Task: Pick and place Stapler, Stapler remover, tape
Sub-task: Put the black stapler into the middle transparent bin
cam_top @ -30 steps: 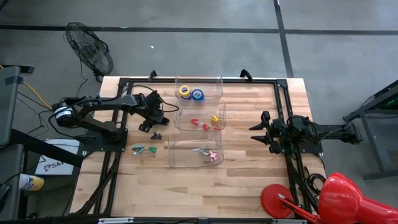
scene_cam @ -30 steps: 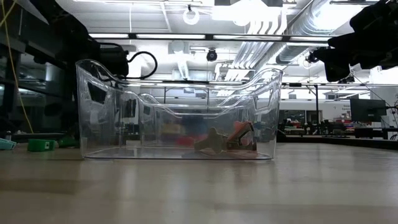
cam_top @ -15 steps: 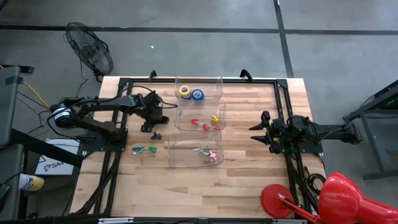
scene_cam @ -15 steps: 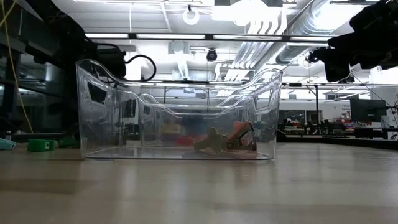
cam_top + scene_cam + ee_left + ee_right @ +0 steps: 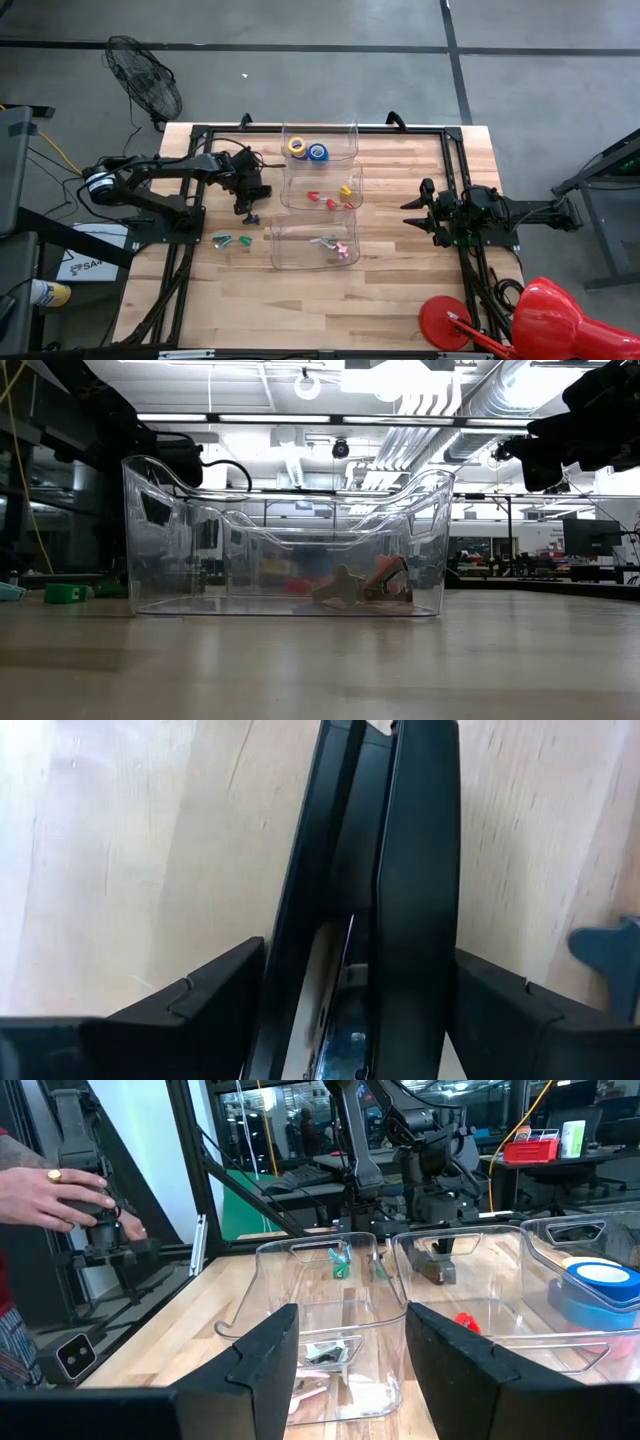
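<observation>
No legible text, label or number anywhere on table or bins

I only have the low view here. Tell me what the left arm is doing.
Observer: The left gripper has its jaws open around a black stapler.
Operator: Give me its position relative to the bins.
Observer: It sits just left of the middle bin, outside it, with a small dark blue item on the table close by.
Operator: Now report the right arm.
Observer: The right gripper waits at the table's right side, jaws open and empty.
</observation>
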You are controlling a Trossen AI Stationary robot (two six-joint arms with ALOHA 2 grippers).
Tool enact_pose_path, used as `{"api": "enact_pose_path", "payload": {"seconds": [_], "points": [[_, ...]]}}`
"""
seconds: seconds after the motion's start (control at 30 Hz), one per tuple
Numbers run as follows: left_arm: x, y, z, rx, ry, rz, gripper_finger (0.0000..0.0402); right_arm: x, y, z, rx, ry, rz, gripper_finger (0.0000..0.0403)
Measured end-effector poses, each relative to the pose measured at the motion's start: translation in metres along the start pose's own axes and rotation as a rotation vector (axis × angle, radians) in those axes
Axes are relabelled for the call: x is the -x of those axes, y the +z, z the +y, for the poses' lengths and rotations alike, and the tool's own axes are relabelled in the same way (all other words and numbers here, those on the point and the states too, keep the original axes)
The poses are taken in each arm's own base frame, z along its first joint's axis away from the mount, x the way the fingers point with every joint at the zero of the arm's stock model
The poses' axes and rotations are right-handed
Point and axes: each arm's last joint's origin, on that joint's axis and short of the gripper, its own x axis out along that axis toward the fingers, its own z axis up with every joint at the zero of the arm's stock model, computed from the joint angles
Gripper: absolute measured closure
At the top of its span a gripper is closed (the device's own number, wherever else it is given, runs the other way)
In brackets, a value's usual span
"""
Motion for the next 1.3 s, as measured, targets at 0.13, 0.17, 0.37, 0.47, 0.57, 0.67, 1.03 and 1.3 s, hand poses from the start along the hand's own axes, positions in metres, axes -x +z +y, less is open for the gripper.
{"api": "enact_pose_path", "payload": {"seconds": [0.13,0.17,0.37,0.47,0.57,0.67,1.03,1.3], "points": [[0.0,0.0,0.0,-0.001,-0.004,0.002,0.0147,0.0,0.0,0.0,0.0,0.0,0.0,0.0226],[0.0,0.0,0.0,-0.001,-0.005,0.004,0.0157,0.0,0.0,0.0,0.0,0.0,0.0,0.0226],[0.0,0.0,0.0,0.033,-0.007,0.003,0.0215,0.0,0.0,0.0,0.0,0.0,0.0,0.0226],[0.0,0.0,0.0,0.052,-0.007,0.003,0.0215,0.0,0.0,0.0,0.0,0.0,0.0,0.0226],[0.0,0.0,-0.001,0.057,-0.007,0.007,0.0215,0.0,0.0,0.0,0.0,0.0,0.001,0.0226],[0.003,0.001,0.0,0.079,-0.003,0.024,0.0215,0.0,0.0,0.0,0.0,0.0,0.001,0.0226],[0.055,0.042,0.009,0.232,0.047,0.074,0.0215,0.0,0.0,0.0,0.0,0.0,0.0,0.0226],[0.117,0.08,0.007,0.363,0.193,0.005,0.0215,0.0,0.0,0.0,0.0,0.0,0.0,0.0226]]}}
